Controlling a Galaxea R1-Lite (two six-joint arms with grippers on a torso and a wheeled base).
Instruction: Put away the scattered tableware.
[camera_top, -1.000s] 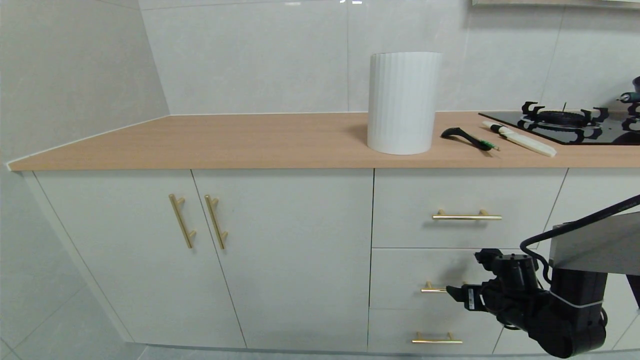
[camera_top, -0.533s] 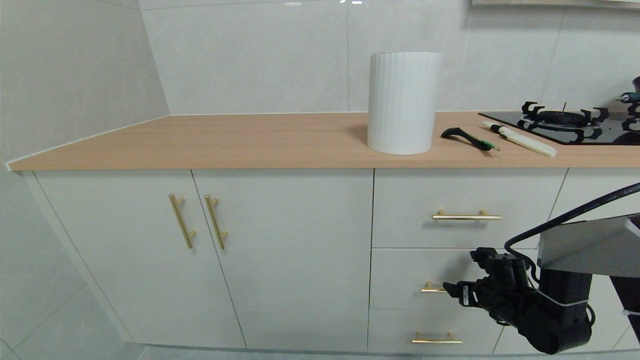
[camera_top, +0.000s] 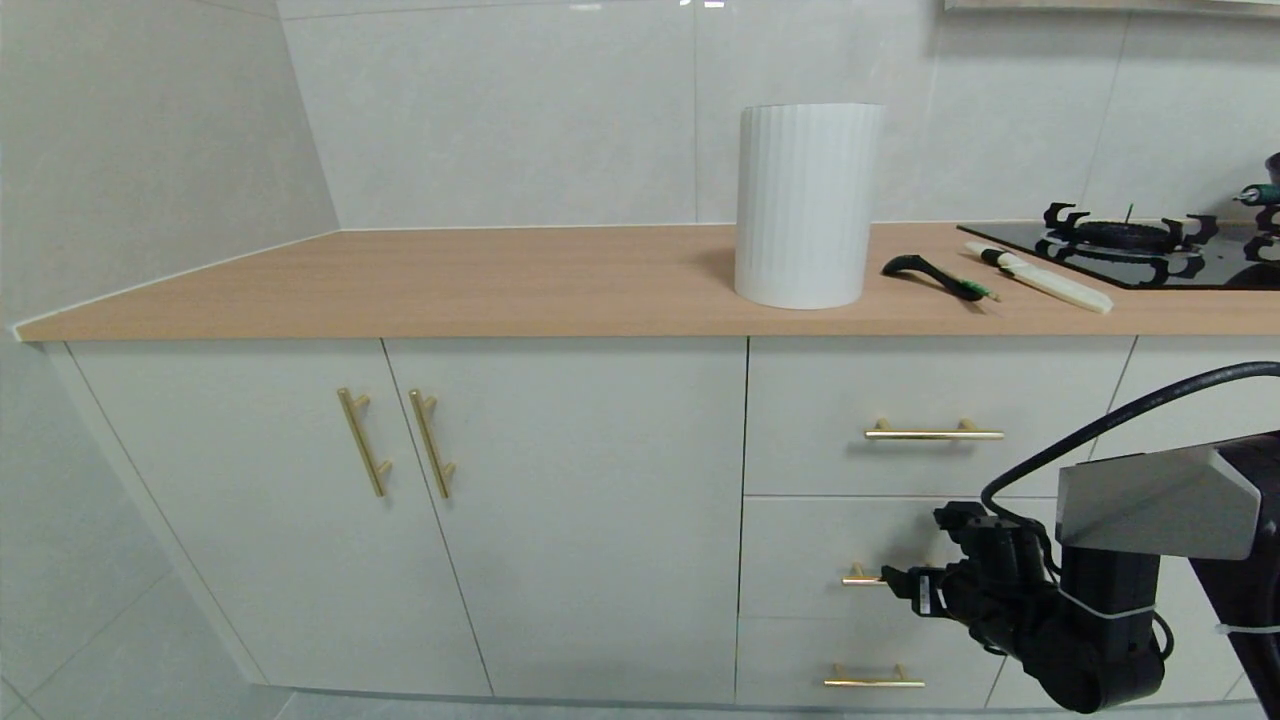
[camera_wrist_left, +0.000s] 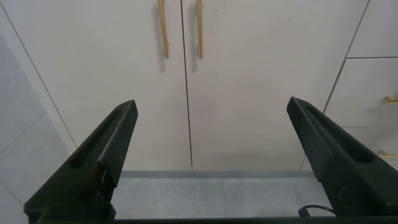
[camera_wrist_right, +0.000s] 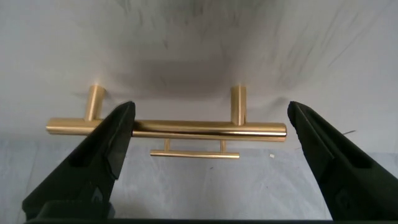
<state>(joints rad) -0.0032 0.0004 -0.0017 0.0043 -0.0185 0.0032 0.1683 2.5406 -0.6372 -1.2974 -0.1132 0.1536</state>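
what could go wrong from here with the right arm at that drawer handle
1. The right end effector is open with its fingers spread along the middle drawer handle, not across it. Closing may hit the posts or slip off rather than clamp the bar.
2. The bottom drawer handle sits just below, so drifting low could hook the wrong drawer.

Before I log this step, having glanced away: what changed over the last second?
The right gripper advanced toward the middle drawer handle, jaws open, nothing gripped yet. The white container, black utensil and white utensil on the counter stayed put.
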